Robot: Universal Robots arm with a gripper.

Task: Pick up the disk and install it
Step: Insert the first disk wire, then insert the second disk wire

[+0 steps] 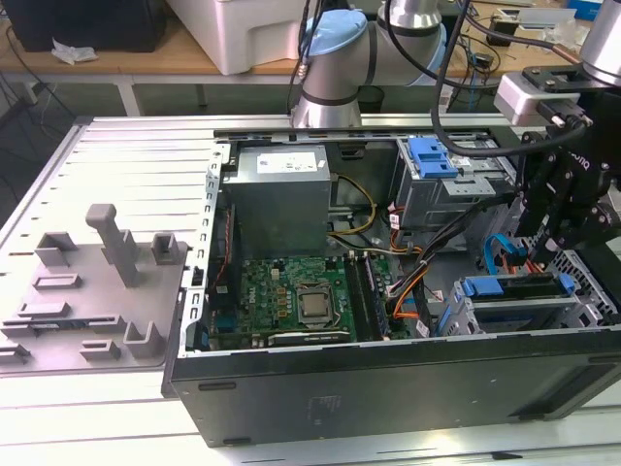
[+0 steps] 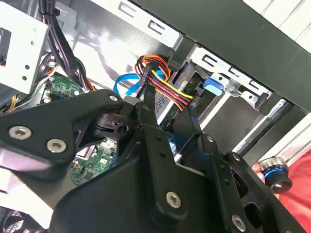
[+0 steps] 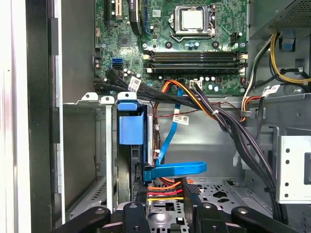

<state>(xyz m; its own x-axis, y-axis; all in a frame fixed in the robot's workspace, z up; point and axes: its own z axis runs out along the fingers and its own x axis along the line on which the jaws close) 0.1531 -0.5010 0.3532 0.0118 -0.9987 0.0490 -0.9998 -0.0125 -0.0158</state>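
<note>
Your end effector (image 1: 543,254) hangs inside the open computer case (image 1: 388,388), at its corner on the exterior view's right, just above the drive cage (image 1: 514,316). The disk (image 1: 514,287) sits in that cage, blue carrier edge up, beside the motherboard (image 1: 291,301). Fingers (image 2: 148,104) reach toward the orange, red and yellow cables (image 3: 165,191); they're partly open.
</note>
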